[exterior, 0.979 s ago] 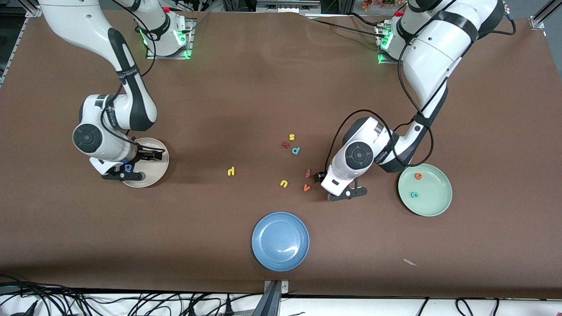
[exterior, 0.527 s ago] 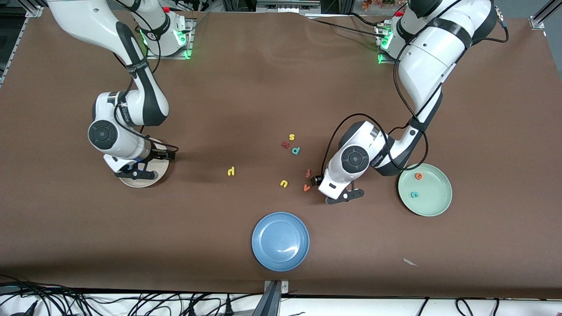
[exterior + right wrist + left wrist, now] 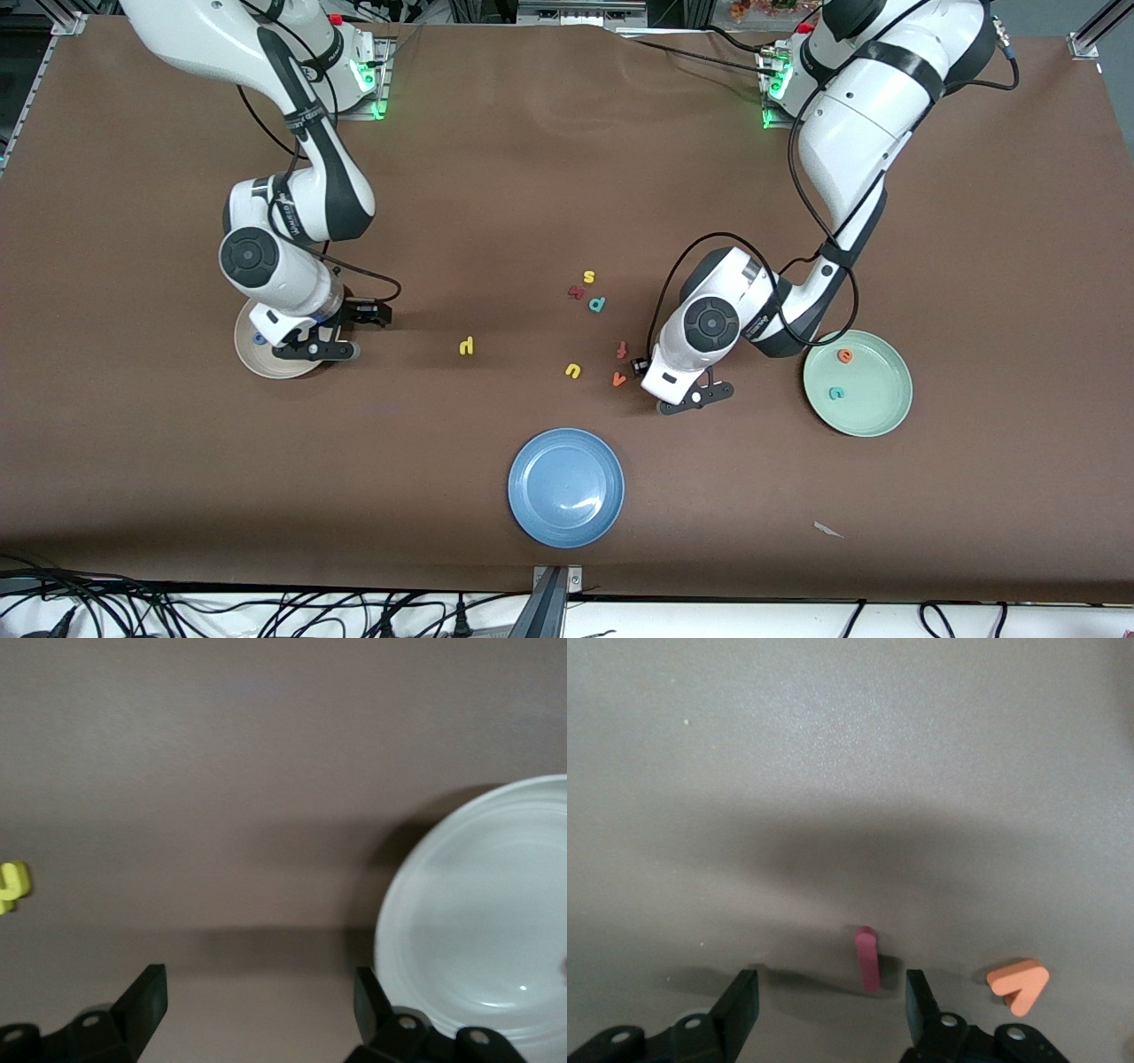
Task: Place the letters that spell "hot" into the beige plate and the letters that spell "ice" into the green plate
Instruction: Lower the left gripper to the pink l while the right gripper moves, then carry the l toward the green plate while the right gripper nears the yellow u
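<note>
Dark red i (image 3: 867, 958) stands between the left claw (image 3: 831, 1003) fingers, spread; we find the right claw (image 3: 261, 1005) spread beside the beige plate (image 3: 478, 930)

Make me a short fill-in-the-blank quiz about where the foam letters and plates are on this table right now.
1. The orange e and teal c lie in the ____ plate.
2. The blue o lies in the ____ plate.
3. The plate nearest the front camera is ____ in colour.
4. Between the left hand's open fingers stands a dark red ____.

Missing words: green; beige; blue; i
</note>
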Controlling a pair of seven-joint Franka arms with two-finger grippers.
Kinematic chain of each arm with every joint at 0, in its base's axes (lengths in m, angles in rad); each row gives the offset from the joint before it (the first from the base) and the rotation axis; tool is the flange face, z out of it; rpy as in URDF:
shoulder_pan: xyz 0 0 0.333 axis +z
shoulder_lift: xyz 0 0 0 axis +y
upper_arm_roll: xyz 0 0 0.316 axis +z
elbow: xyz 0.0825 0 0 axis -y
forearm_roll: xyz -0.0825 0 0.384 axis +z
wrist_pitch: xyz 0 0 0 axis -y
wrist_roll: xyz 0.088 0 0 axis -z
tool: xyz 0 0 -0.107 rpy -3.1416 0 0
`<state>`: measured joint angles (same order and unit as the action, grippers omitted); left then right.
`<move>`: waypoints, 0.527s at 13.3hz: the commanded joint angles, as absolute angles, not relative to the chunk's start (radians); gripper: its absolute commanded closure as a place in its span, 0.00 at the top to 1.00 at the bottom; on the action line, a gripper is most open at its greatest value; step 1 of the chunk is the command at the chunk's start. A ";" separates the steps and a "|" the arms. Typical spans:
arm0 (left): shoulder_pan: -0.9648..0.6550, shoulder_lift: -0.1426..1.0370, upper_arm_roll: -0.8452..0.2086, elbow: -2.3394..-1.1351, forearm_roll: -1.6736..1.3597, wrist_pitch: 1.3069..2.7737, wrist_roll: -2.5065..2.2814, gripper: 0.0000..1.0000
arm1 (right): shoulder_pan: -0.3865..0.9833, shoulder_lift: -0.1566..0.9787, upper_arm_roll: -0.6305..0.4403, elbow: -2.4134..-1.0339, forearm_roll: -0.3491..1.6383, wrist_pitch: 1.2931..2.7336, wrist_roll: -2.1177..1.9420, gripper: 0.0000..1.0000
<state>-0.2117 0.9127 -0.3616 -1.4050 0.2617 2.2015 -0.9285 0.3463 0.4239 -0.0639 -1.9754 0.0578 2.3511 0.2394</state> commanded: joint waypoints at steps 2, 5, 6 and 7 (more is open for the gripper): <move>-0.247 0.934 -0.333 -1.361 0.241 2.209 -0.956 0.55 | 0.342 0.434 0.009 -1.980 0.069 2.472 0.255 0.94; -0.247 0.934 -0.333 -1.361 0.239 2.207 -0.959 0.42 | 0.345 0.475 0.052 -1.979 0.069 2.533 0.314 0.94; -0.247 0.934 -0.333 -1.361 0.239 2.207 -0.959 0.37 | 0.351 0.483 0.057 -1.979 0.068 2.534 0.343 0.94; -0.247 0.934 -0.333 -1.361 0.241 2.209 -0.959 0.33 | 0.356 0.488 0.063 -1.974 0.067 2.543 0.365 0.94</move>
